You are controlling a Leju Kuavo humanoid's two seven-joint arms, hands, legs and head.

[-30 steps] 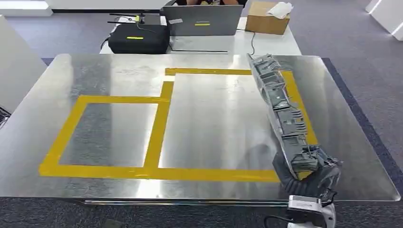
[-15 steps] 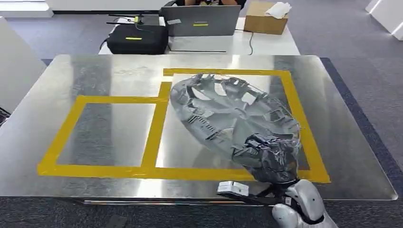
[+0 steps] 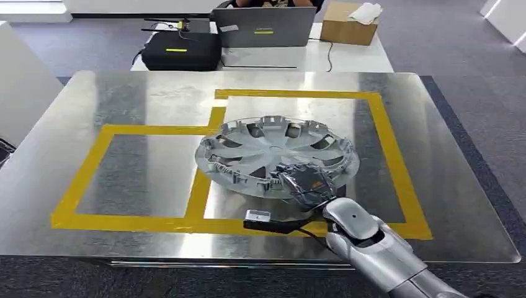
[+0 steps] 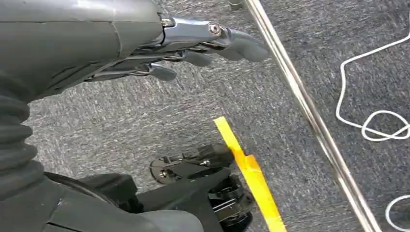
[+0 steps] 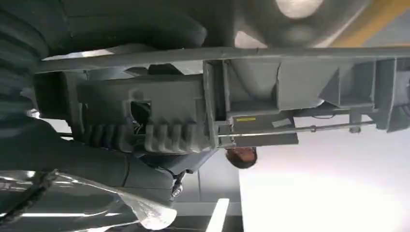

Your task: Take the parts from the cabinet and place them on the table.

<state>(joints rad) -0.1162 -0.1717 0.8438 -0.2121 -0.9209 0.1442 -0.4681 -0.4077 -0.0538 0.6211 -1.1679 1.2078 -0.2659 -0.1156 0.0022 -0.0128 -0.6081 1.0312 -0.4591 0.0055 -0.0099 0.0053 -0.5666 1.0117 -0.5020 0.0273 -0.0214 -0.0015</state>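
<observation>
A grey plastic wheel cover [image 3: 276, 152] lies nearly flat, ribbed inner side up, over the larger yellow-taped rectangle [image 3: 386, 139] on the shiny metal table [image 3: 142, 99]. My right hand [image 3: 304, 183] grips its near rim from the table's front edge. I cannot tell whether the cover rests on the table or hangs just above it. In the right wrist view the cover's ribbed rim [image 5: 290, 92] runs across close to my right hand [image 5: 116, 135]. My left hand [image 4: 193, 43] hangs over the carpet beside the table, fingers loosely apart and holding nothing.
A smaller taped rectangle [image 3: 87, 167] lies at the table's left. Behind the table a white desk carries a laptop [image 3: 265, 26], a black case [image 3: 180, 49] and a cardboard box [image 3: 348, 23]. White cable [image 4: 372, 121] lies on the carpet.
The wheel cover went from standing on edge at the table's right to lying almost flat in the middle. My right hand swung left and lowered with it.
</observation>
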